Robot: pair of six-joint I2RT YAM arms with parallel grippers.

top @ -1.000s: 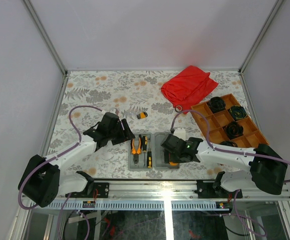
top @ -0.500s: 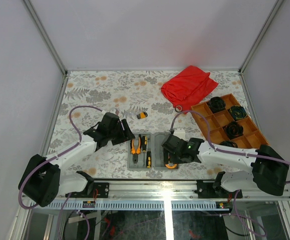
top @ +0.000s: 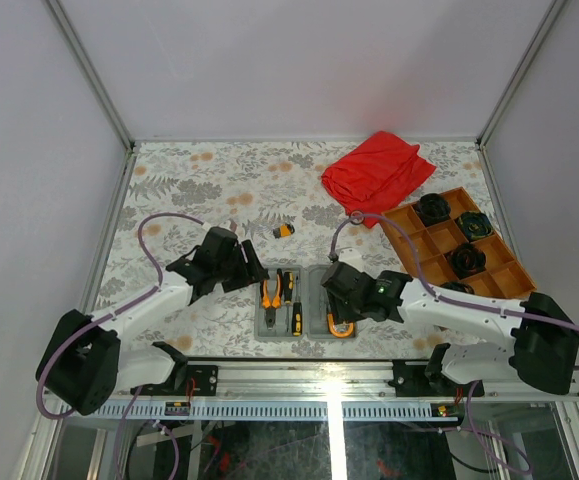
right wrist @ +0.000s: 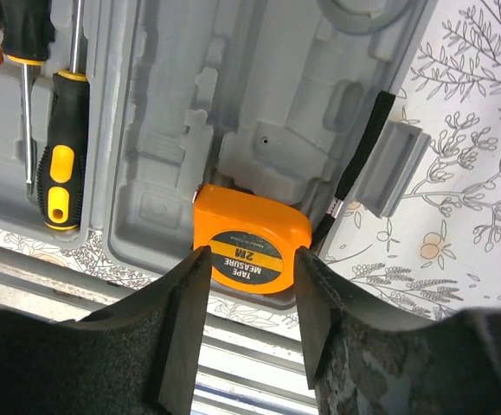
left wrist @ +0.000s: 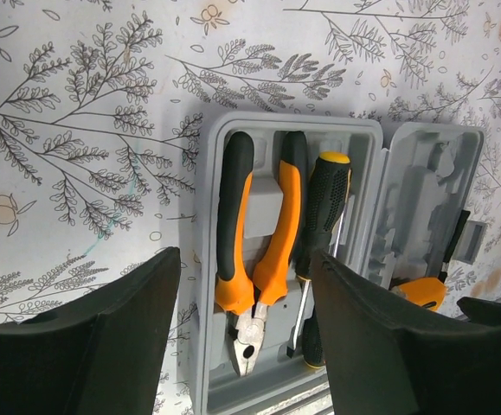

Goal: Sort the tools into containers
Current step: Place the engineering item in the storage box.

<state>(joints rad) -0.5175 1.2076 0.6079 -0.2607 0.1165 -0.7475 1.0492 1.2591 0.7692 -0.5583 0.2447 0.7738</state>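
While our left claw (left wrist: 243,259) hangs released over the pliers (left wrist: 250,233) in the left tray (left wrist: 200,173), our right claw (right wrist: 246,259) closes over the tape measure (right wrist: 248,238) at the right tray (right wrist: 172,104)'s near edge, red cloth (top: 377,168) well beyond.

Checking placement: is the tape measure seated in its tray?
Seated: tape measure lies inside the tray's near rim, between the right gripper's fingers.

1. The tape measure (right wrist: 248,226) has a round black label (right wrist: 252,258) on its orange face. White letters on it read "TAPE MEASURE", with "2M" beside them.
2. In the right wrist view the wording appears upside down, at about 6 o'clock.
3. In the top view the same label is too small to read.
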